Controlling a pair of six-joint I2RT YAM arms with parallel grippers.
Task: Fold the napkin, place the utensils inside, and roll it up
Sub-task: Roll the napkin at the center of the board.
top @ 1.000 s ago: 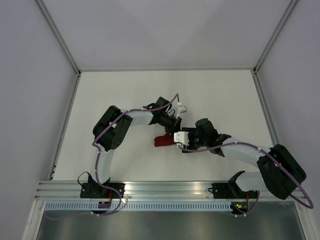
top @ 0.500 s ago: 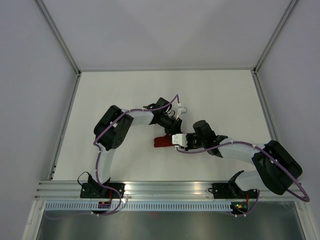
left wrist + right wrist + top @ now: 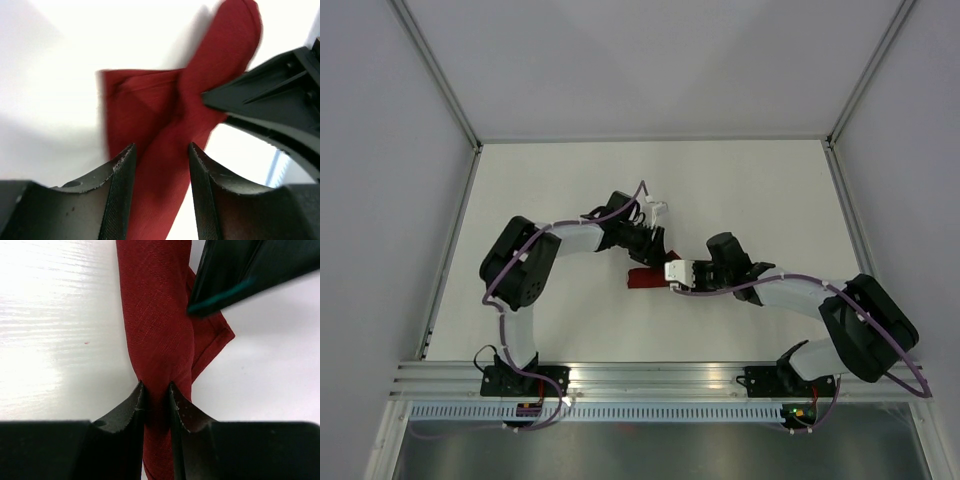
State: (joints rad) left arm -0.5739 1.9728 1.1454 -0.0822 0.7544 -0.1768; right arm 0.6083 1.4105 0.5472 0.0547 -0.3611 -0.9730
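Napkin (image 3: 642,278), rolled into a narrow maroon bundle, lies on the table (image 3: 770,190) between both arms. The right gripper (image 3: 156,390) pinches one end between nearly closed fingers. The left gripper (image 3: 160,155) straddles the roll with its fingers spread. Since a second ago the left arm has swung leftward, elbow farther out, and the bundle has stayed put.

The left gripper (image 3: 161,148) is straddling the rolled napkin (image 3: 172,120), its fingers standing apart, while a black finger (image 3: 265,95) is touching the roll's right side on the white table (image 3: 50,75).
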